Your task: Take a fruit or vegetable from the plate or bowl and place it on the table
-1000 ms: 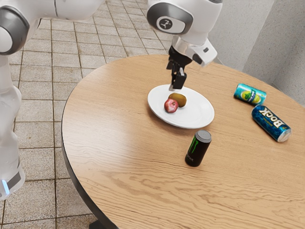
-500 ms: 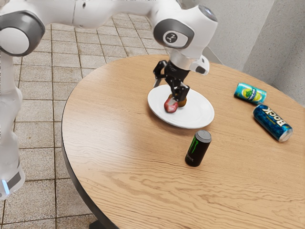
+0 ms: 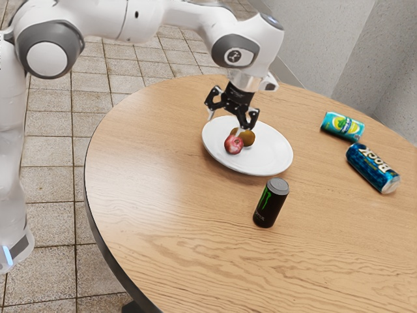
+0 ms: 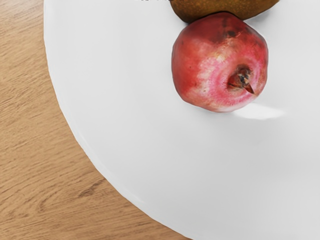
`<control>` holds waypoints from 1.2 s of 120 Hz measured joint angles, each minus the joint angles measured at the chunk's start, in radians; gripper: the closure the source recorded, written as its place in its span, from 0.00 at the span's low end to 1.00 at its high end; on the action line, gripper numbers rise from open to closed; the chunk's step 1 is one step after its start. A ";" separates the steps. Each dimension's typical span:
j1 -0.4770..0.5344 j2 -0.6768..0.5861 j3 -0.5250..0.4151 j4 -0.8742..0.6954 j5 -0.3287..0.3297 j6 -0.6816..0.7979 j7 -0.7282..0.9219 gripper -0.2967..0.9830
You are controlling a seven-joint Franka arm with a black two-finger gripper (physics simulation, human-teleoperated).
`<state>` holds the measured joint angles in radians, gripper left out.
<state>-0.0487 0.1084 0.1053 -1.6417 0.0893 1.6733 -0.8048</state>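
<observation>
My gripper [image 3: 225, 124] is open above the plate's rim on the exterior view's upper left, its two fingers wide apart with nothing between them. One fingertip overlaps the brown fruit in that view; whether they touch I cannot tell. On the white plate [image 3: 270, 156] lie a red pomegranate-like fruit [image 3: 233, 145] and a brown kiwi-like fruit [image 3: 246, 137], side by side. In the wrist view the red fruit [image 4: 215, 62] rests on the plate [image 4: 130, 145] against the brown fruit [image 4: 220, 7], which is partly cut off by the picture's edge.
A black can [image 3: 271, 203] stands upright on the wooden table [image 3: 169, 215], close to the plate. Toward the exterior view's right, a teal can [image 3: 342, 126] and a blue can [image 3: 372, 168] lie on their sides.
The hand has come lower and turned, then shifted slightly toward the exterior view's left, so both spread fingers now show. Both fruits have stayed on the plate.
</observation>
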 joint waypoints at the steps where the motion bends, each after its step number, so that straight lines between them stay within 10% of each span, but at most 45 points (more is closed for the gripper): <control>1: 0.000 0.001 0.000 0.000 -0.001 0.002 -0.002 0.23; 144: 0.113 0.180 -0.019 0.069 -0.047 0.120 0.087 0.23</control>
<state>0.0648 0.2880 0.0867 -1.5730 0.0423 1.7930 -0.7182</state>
